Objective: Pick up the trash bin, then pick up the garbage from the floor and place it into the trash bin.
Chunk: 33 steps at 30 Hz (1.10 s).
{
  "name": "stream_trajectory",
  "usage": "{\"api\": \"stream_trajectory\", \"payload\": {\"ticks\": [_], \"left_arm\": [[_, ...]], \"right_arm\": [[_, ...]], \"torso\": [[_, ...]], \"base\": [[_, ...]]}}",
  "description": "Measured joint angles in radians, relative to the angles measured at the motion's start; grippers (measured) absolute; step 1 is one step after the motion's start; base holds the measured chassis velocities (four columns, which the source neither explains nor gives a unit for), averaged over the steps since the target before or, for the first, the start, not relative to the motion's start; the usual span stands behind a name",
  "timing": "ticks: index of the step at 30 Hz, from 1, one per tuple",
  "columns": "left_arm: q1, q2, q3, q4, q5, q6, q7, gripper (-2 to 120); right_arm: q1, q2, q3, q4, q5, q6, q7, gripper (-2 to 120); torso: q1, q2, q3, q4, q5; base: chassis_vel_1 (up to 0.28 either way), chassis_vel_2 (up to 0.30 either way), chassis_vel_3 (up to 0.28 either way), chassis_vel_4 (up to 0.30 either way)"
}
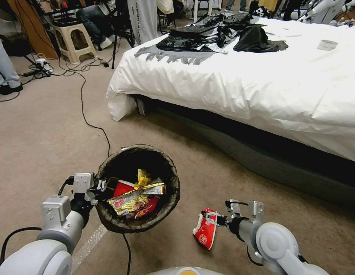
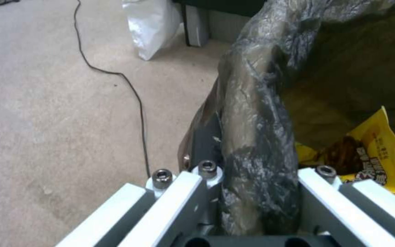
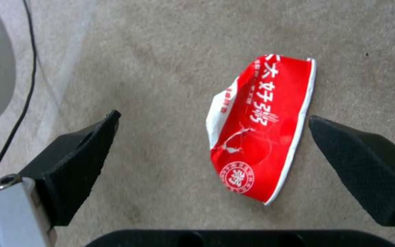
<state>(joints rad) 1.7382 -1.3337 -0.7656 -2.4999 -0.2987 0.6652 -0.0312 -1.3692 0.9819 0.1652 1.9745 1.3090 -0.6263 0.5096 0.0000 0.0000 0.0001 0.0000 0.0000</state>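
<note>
The trash bin (image 1: 170, 198), its dark bag liner folded over the rim, hangs just above the carpet at lower left. My left gripper (image 1: 104, 186) is shut on its left rim; the left wrist view shows the left gripper (image 2: 264, 171) clamping the liner-covered rim (image 2: 257, 113). Red and yellow snack wrappers (image 1: 137, 198) lie inside, one yellow wrapper (image 2: 375, 151) close to the fingers. A flattened red noodle bowl (image 1: 205, 231) lies on the floor to the bin's right. My right gripper (image 1: 211, 218) hovers open over it, with the bowl (image 3: 261, 130) between its black fingers (image 3: 74, 164) and apart from them.
A white-sheeted bed (image 1: 261, 88) with black bags on top fills the right and far side, its dark base (image 1: 261, 152) close behind the bowl. A black cable (image 1: 83, 110) snakes across the carpet toward the bin. A plastic stool (image 1: 72, 40) stands far left.
</note>
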Motion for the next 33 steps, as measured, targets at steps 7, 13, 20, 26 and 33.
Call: {"api": "stream_trajectory", "payload": {"ticks": [7,13,20,26,33], "left_arm": [[-0.004,-0.005,0.006,0.0,0.008,0.0,0.0,1],[-0.005,-0.008,0.008,0.0,0.012,0.0,0.0,1],[0.0,-0.022,0.003,0.0,0.019,0.0,0.0,1],[0.0,-0.023,-0.003,0.0,0.02,0.0,0.0,1],[0.004,-0.027,-0.003,0.0,0.02,0.0,0.0,1]], "right_arm": [[0.064,0.003,-0.013,-0.044,0.085,-0.02,0.045,100],[0.136,0.018,-0.038,-0.094,0.123,-0.021,0.078,100],[0.231,0.061,-0.078,-0.185,0.139,-0.024,0.089,100],[0.261,0.103,-0.101,-0.249,0.138,-0.024,0.107,100],[0.268,0.144,-0.109,-0.301,0.138,-0.028,0.119,100]], "torso": [[0.0,0.0,0.0,-0.0001,0.0],[0.0,0.0,0.0,0.0,-0.0001],[0.0,0.0,0.0,0.0001,-0.0002],[0.0,0.0,0.0,0.0,-0.0001],[0.0,0.0,0.0,0.0,-0.0001]], "base": [[0.0,0.0,0.0,0.0],[0.0,0.0,0.0,0.0],[0.0,0.0,0.0,0.0],[0.0,0.0,0.0,0.0],[0.0,0.0,0.0,0.0]]}}
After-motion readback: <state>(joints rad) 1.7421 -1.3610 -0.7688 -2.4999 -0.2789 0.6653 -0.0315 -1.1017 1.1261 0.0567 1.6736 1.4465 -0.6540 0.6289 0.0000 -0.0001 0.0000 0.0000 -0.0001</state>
